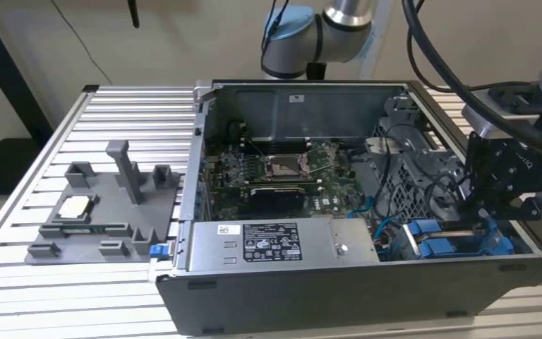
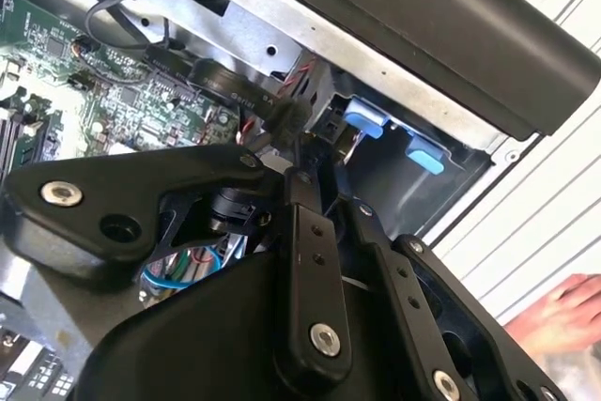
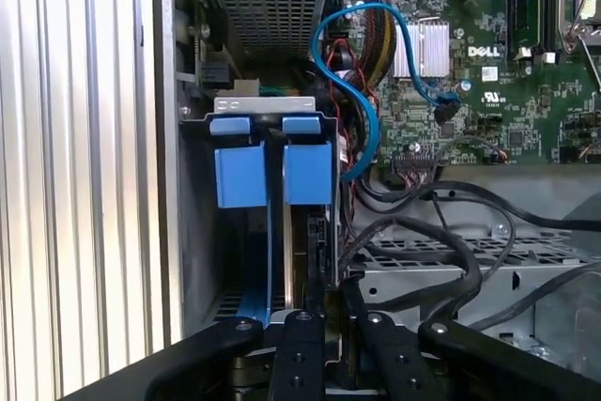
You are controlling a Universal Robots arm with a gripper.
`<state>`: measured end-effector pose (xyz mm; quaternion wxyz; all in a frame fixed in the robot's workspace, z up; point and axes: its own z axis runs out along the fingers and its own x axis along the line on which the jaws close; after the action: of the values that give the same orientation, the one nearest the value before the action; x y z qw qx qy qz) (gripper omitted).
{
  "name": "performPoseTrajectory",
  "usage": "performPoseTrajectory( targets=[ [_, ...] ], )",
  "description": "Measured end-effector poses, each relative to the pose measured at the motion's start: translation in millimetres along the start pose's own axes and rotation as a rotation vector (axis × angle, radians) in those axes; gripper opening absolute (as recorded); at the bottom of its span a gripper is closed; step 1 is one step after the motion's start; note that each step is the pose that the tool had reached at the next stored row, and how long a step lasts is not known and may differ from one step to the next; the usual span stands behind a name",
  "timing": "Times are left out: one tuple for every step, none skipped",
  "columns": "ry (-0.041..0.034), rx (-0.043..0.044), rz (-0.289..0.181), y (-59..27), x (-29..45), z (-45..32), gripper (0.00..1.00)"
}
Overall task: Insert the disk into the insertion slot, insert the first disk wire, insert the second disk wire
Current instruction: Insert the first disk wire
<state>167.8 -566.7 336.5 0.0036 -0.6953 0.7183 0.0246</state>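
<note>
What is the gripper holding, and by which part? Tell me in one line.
The black two-fingered gripper appears shut on a black plastic wire connector, pinching it by one end; the exact contact is partly hidden.

Disk [image 3: 299,241]: silver-grey slab in blue carrier, standing on edge, seated in the insertion slot [image 1: 440,246]. Slot: grey perforated metal bay, blue rails, low at the exterior view's right.

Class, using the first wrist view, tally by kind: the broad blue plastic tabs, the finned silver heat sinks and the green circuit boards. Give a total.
blue plastic tabs: 2
finned silver heat sink: 1
green circuit board: 1
Total: 4
</note>
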Motion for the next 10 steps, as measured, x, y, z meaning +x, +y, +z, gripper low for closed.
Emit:
performPoseTrajectory(
  targets=[
    [-0.0001, 0.0007, 0.000, 0.0, 0.0, 0.5, 0.19],
    [-0.0004, 0.0013, 0.000, 0.0, 0.1, 0.9, 0.19],
    [-0.0008, 0.0021, 0.000, -0.1, 0.1, 1.7, 0.19],
    [-0.0008, 0.0032, 0.000, -0.1, 0.2, 3.2, 0.19],
    [0.0001, 0.0042, 0.000, -0.1, 0.2, 4.6, 0.19],
    [0.0008, 0.0049, 0.000, -0.1, 0.3, 5.9, 0.19],
    [0.0010, 0.0056, 0.000, -0.1, 0.3, 7.5, 0.19],
    [-0.0008, 0.0057, 0.000, -0.2, 0.2, 8.2, 0.19],
    [-0.0013, 0.0058, 0.000, -0.3, 0.3, 8.1, 0.21],
    [-0.0027, 0.0056, 0.000, -0.3, 0.3, 6.7, 0.21]
  ],
)
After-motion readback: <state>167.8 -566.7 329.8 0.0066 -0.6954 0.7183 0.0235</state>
